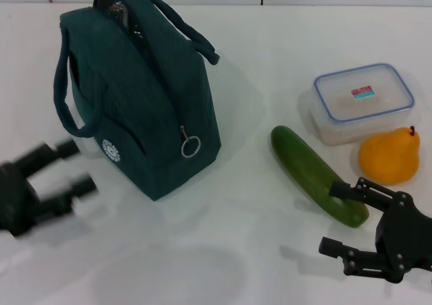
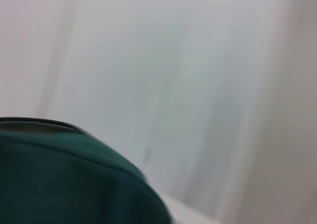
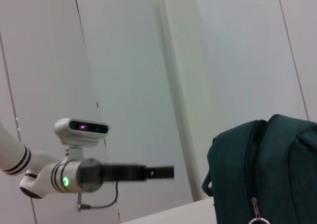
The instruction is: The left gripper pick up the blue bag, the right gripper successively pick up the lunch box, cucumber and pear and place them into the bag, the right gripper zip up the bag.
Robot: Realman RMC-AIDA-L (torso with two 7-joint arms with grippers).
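While the blue bag (image 1: 145, 92) stands upright on the white table (image 1: 256, 204), zip already open along its top and both loop handles flopping down at its sides, the left gripper (image 1: 75, 166) sits low at the robot's left, near the bag's logo face but apart from it, fingers spread wide and pointing at the fabric — nothing held. The step in hand looks like the first one: get hold of the bag. To do it well, I'd say the claw should go for a handle or the top edge beside the opening, not the flat side panel, which will only dent and slide; a grip high up also keeps the mouth gaping for what follows. Watch the metal ring zip pull (image 1: 191, 146) hanging on the near corner — best left free for the close-up later. Over on the robot's right, the right gripper (image 1: 341, 217) waits with jaws wide, empty, just beside the near end of the cucumber (image 1: 310, 170). The lunch box (image 1: 361, 102) lies beyond, lid on, with the pear (image 1: 390, 156) touching or nearly touching its front edge. All three are well apart from the bag.
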